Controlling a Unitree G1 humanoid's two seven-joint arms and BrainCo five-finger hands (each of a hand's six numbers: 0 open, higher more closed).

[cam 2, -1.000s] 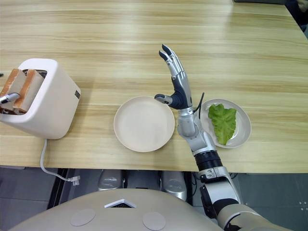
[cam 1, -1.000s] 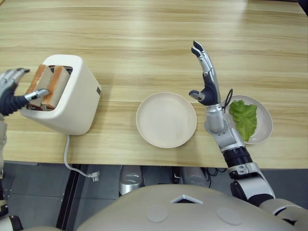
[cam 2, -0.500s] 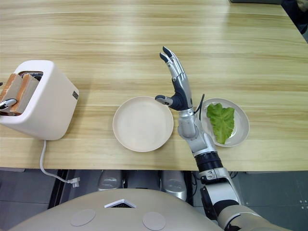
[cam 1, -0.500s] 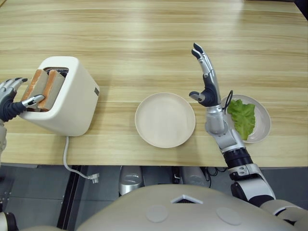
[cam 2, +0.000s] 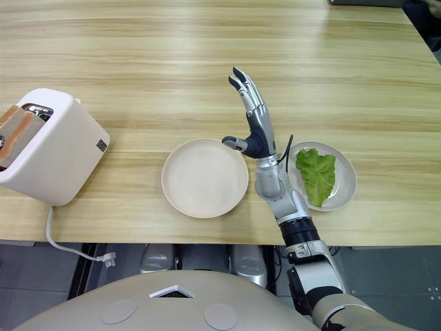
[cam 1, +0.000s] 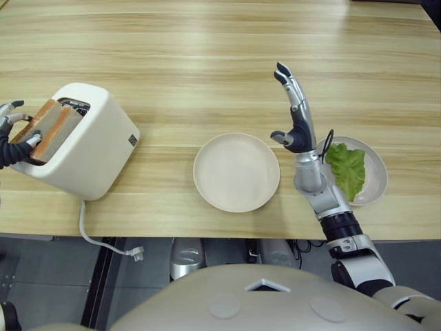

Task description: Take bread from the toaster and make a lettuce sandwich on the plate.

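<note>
2 bread slices (cam 1: 49, 127): side by side in the slots of the toaster (cam 1: 96, 155), at the left of the frame.
Toaster: white, sitting at a slant on the wooden surface (cam 1: 207, 55).
Left hand (cam 1: 8, 134): far left edge, fingers (cam 1: 31, 140) curled around the bread slices.
Right hand (cam 1: 295, 117): right of the middle, pointing up, fingers straight, holding nothing.
Plate (cam 1: 236, 172): lower middle, just left of the right hand.
Lettuce (cam 1: 348, 169): on a small dish (cam 1: 377, 181) at the right.

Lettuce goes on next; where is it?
In the left eye view, the lettuce lies on the small plate at far right, just beyond the right hand.
</note>
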